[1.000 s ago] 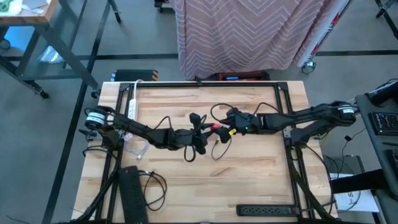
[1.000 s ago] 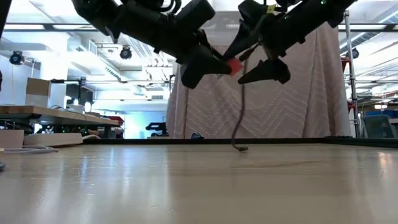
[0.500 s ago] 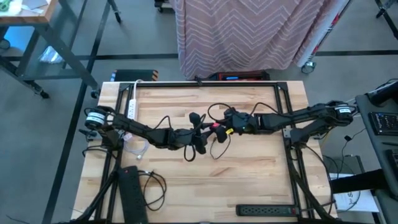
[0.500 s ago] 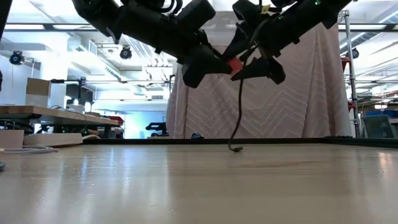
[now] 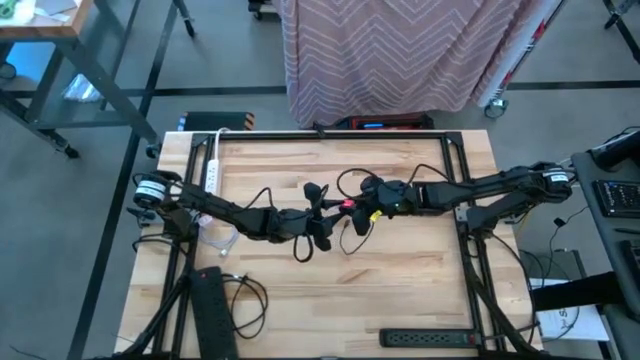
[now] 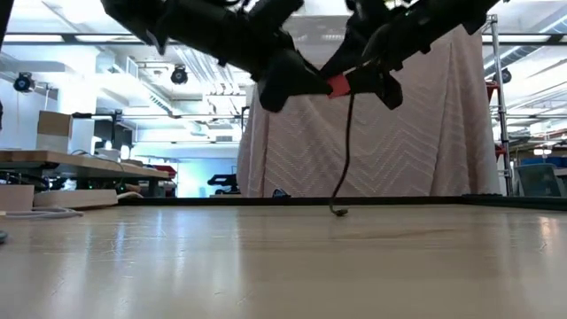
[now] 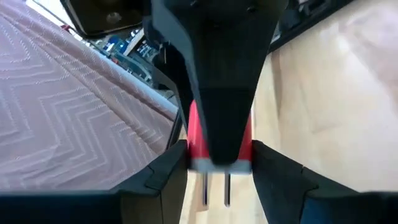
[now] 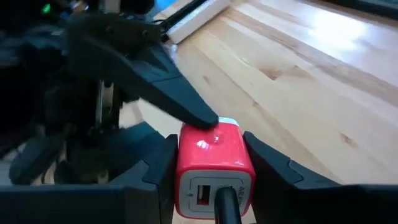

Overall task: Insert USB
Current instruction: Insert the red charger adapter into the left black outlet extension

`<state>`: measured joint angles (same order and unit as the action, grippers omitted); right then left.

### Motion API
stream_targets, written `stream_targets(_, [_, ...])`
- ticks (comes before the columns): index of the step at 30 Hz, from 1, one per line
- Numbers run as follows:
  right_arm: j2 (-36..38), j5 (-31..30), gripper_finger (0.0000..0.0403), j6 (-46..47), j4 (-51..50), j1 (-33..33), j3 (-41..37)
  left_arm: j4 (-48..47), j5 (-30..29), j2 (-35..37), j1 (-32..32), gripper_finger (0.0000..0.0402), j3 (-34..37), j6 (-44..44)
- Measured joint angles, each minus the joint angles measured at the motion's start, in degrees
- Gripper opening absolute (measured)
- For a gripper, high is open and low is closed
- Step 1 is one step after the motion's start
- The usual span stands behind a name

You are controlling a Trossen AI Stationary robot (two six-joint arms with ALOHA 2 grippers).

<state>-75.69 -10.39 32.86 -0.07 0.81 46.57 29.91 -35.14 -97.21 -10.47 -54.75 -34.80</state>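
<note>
High view, from its left edge inward: the left gripper (image 5: 322, 215) reaches over the middle of the pale wooden plank counter (image 5: 400, 290), and just beside it the right gripper (image 5: 362, 207) comes in from the other side, so the two meet around a small red cube-shaped USB charger block (image 5: 350, 205). A white power strip (image 5: 213, 165) lies along the counter's far left edge, and a black power strip (image 5: 437, 339) lies by its near right edge.

Low view shows the red block (image 6: 337, 85) held well above the counter, a thin dark cable (image 6: 344, 151) hanging from it with its free end touching the wood.

Left wrist view has that arm's fingers (image 7: 163, 174) on either side of the block, its two metal prongs (image 7: 214, 188) pointing between them; whether they press on it I cannot tell.

Right wrist view shows the right fingers (image 8: 270, 165) clamped against both sides of the block (image 8: 214, 158), the cable plugged into its port.
</note>
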Motion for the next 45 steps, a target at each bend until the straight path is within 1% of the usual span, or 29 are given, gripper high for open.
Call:
stream_targets(4, [1.15, -0.27, 0.0130, -4.16, -5.07, 1.85, 0.39, -6.47, -0.56, 4.05, -2.54, 0.0164, 0.01, 5.73])
stream_targets(7, [1.69, -0.09, 0.0130, -6.90, -9.67, 5.00, 2.27, -10.95, 0.43, 7.18, -4.65, 0.0170, 0.01, 13.75])
stream_targets(10, [1.15, -0.20, 0.0130, -9.56, -12.52, 9.23, 3.49, -11.78, 5.11, 10.08, -6.92, 0.0175, 0.01, 21.80])
stream_targets(13, [0.90, -0.37, 0.0130, -9.10, -13.65, 13.66, 4.97, -11.09, 10.98, 11.25, -8.49, 0.0175, 0.01, 27.48])
stream_targets(16, [0.95, -2.05, 0.0130, -6.67, -15.28, 18.57, 5.83, -8.77, 11.91, 11.28, -9.81, 0.0168, 0.01, 31.02])
stream_targets(19, [0.95, -3.70, 0.0130, -3.18, -17.92, 23.91, 5.90, -5.97, 11.94, 10.15, -10.86, 0.0159, 0.03, 34.40])
stream_targets(25, [0.61, -4.64, 0.0130, 7.29, -21.23, 35.00, 5.92, -2.56, 12.14, 7.28, -13.60, 0.0140, 0.12, 43.13])
stream_targets(29, [0.58, -4.66, 0.0130, 13.94, -21.35, 41.15, 5.92, 5.52, 12.11, 4.09, -16.54, 0.0126, 0.12, 44.31])
stream_targets(32, [0.58, -4.66, 0.0130, 16.54, -22.67, 45.39, 5.92, 13.32, 12.13, 0.68, -18.04, 0.0117, 0.12, 43.56])
stream_targets(37, [0.58, -4.58, 0.0130, 15.92, -23.71, 51.11, 5.96, 23.80, 11.98, -5.59, -19.04, 0.0105, 0.12, 44.89])
stream_targets(40, [0.58, -2.85, 0.0130, 13.15, -26.15, 53.16, 6.36, 28.43, 11.75, -9.16, -19.36, 0.0100, -0.34, 47.29])
stream_targets(43, [0.58, -0.12, 0.0130, 7.22, -29.89, 54.13, 7.00, 29.13, 11.49, -12.81, -20.06, 0.0097, -3.62, 47.42])
stream_targets(45, [0.58, 0.38, 0.0130, 2.23, -33.40, 54.49, 7.77, 29.02, 11.51, -15.25, -20.30, 0.0094, -6.60, 46.97])
